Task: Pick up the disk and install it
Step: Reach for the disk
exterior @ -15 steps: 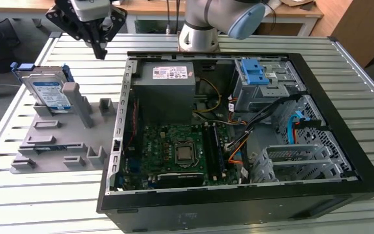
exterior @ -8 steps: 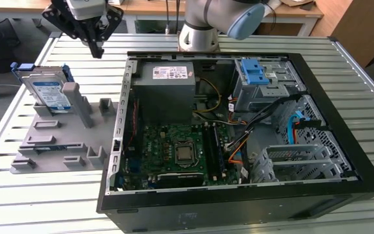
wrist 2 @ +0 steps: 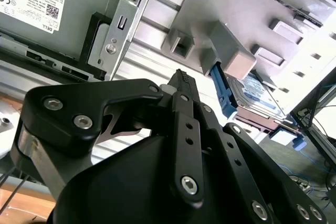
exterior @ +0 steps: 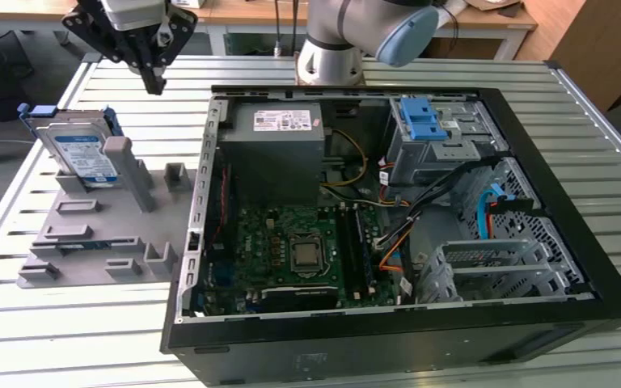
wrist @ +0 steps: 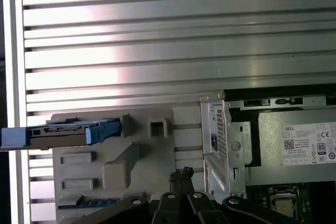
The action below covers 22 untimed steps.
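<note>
Nearest you in the exterior view is the black wall of the open computer case [exterior: 397,335], lying on its side on the slatted metal table [exterior: 84,331]. Inside it you can see the green motherboard [exterior: 278,242] with its processor socket [exterior: 307,252], and toward the exterior view's right a bare metal drive cage [exterior: 494,263]. Further back in the case sit the grey power supply [exterior: 278,137] and a blue ridged latch [exterior: 424,121] on top of the upper bay.

On the exterior view's left of the case, on the table, you have the grey fixture plate [exterior: 84,234] with its raised blocks. The disk [exterior: 82,153] stands on edge at the far end of that plate, in its blue carrier frame, with a grey post just in front of it. Nothing grips it. In the first wrist view you see the disk [wrist: 63,132] edge-on in its slot, and in the second wrist view the disk [wrist 2: 257,95] peeks out behind the fixture's post.

Beyond the disk, your gripper [exterior: 154,81] hangs over the table, above the disk and a little toward the exterior view's right, apart from it. Its fingers are drawn together with nothing between them; you can see this in both wrist views, where the gripper [wrist 2: 181,77] [wrist: 185,172] tapers to a single tip. The arm's base [exterior: 330,61] stands at the table's far side, behind the case.
</note>
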{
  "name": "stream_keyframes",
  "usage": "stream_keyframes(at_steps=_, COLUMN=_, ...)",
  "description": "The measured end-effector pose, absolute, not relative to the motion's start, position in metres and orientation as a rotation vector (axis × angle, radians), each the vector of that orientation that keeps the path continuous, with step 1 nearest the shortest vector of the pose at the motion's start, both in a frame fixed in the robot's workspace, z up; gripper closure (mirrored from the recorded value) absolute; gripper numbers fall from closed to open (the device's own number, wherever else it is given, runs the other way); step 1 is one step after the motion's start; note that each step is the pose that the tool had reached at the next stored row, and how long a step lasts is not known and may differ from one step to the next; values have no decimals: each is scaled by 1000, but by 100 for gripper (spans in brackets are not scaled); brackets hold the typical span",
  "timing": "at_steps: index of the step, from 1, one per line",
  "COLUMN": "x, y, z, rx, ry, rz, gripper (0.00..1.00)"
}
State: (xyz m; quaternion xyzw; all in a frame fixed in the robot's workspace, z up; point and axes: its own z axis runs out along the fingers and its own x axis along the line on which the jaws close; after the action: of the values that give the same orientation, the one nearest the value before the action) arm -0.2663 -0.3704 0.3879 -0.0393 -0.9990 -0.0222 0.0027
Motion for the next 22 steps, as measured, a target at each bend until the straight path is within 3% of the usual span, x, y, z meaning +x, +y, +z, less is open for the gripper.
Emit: stream_keyframes(at_steps=22, x=-292, y=-360, z=387, rx=-123, ry=-3133, rz=-70, gripper=89)
